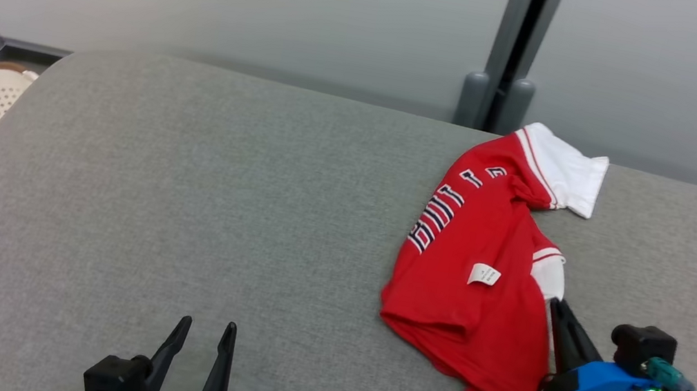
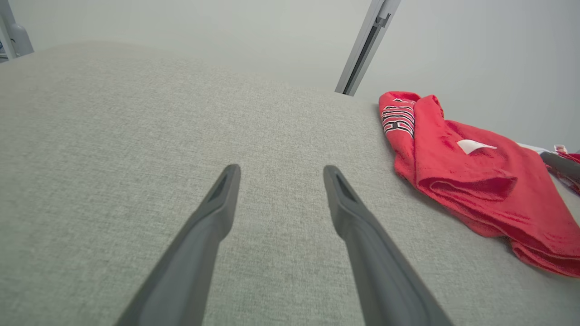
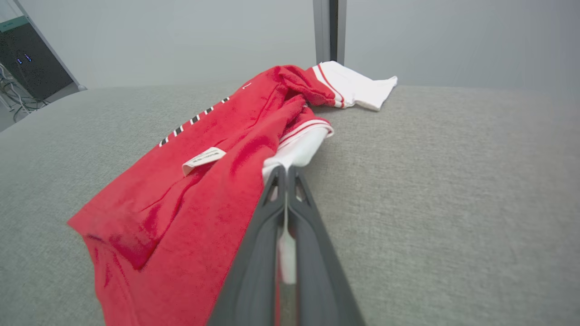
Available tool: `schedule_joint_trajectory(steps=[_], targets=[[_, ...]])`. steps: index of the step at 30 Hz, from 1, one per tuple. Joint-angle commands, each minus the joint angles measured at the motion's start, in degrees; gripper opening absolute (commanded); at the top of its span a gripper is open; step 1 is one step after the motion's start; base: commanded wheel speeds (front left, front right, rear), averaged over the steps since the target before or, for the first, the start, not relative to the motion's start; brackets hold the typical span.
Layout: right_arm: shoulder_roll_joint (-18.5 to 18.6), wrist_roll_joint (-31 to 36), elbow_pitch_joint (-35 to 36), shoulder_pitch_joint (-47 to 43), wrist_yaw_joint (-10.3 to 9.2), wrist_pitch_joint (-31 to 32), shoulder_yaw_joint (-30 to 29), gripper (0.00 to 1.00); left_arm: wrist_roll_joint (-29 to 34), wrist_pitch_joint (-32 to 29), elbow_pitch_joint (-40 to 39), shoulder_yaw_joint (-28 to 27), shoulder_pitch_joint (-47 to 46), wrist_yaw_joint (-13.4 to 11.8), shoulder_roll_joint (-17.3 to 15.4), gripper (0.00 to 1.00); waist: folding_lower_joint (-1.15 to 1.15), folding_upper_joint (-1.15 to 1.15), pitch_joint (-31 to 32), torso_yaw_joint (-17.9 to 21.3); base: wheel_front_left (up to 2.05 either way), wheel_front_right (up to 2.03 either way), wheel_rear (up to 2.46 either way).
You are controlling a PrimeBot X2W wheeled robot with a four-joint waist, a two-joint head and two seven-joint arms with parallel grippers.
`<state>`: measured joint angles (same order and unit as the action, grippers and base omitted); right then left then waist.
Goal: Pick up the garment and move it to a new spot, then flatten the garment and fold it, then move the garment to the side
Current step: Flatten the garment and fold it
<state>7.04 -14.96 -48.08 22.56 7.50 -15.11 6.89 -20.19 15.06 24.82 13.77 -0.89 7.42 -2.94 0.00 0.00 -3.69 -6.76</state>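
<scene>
Garment (image 1: 476, 272): red, white sleeves, crumpled on right side of grey padded surface (image 1: 180, 197).
Right gripper (image 3: 286, 170): fingers pinched together on garment's white edge.
Left gripper (image 1: 207, 327): fingers spread wide, holding nothing, well apart from garment.

One spread wide, one pinched tight
Left gripper (image 1: 207, 325) sits low with its fingers apart; right gripper (image 1: 558, 306) is squeezed together on the garment (image 1: 483, 231) edge.

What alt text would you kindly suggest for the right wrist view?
The right pincer, shut, grips the white edge of a crumpled red T-shirt with white sleeves, lying on a grey upholstered surface before a pale wall.
</scene>
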Motion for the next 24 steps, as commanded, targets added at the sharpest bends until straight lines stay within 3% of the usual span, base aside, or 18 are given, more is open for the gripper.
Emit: schedule_joint_trajectory(steps=[1,6,7,8,9,17,24], targets=[[0.4,0.3,1.7,-1.3,-0.02,0.0,-0.6,0.0,-0.1,0.2,-0.1,0.1,0.5,0.1,0.0,1.0,0.0,0.0,1.1,1.4,0.0,0.0,0.0],[0.0,1.2,4.1,-5.3,-0.02,0.0,-4.4,0.0,-0.3,0.2,0.0,0.7,0.7,0.1,0.0,1.0,0.0,0.0,1.6,2.7,0.0,0.0,0.0],[0.5,2.3,3.1,-5.9,-0.02,0.0,-5.4,0.12,-0.3,0.2,0.0,0.8,0.7,0.1,0.0,1.0,0.0,0.0,1.7,2.8,0.0,0.0,0.0],[0.7,3.3,2.9,-6.2,-0.02,0.0,-6.4,0.8,-0.3,0.2,0.1,1.0,0.7,0.1,0.0,1.0,0.0,0.0,1.6,2.9,0.0,0.0,0.0],[0.7,4.5,3.1,-6.3,-0.02,0.0,-7.9,1.0,-0.3,0.2,0.1,1.1,0.6,0.1,0.0,1.0,0.0,0.0,1.5,3.0,0.0,0.0,0.0],[-3.1,8.6,15.5,-10.3,-0.01,-0.1,-12.8,1.0,0.1,0.2,0.2,1.5,-0.5,0.1,0.0,1.0,0.0,0.0,0.9,3.6,0.0,0.0,0.0],[-3.9,3.6,18.8,-15.4,-0.01,-0.1,-3.8,1.0,-0.3,0.2,0.5,1.8,0.3,0.1,0.0,1.0,0.0,0.0,1.1,2.5,0.0,0.0,0.0]])
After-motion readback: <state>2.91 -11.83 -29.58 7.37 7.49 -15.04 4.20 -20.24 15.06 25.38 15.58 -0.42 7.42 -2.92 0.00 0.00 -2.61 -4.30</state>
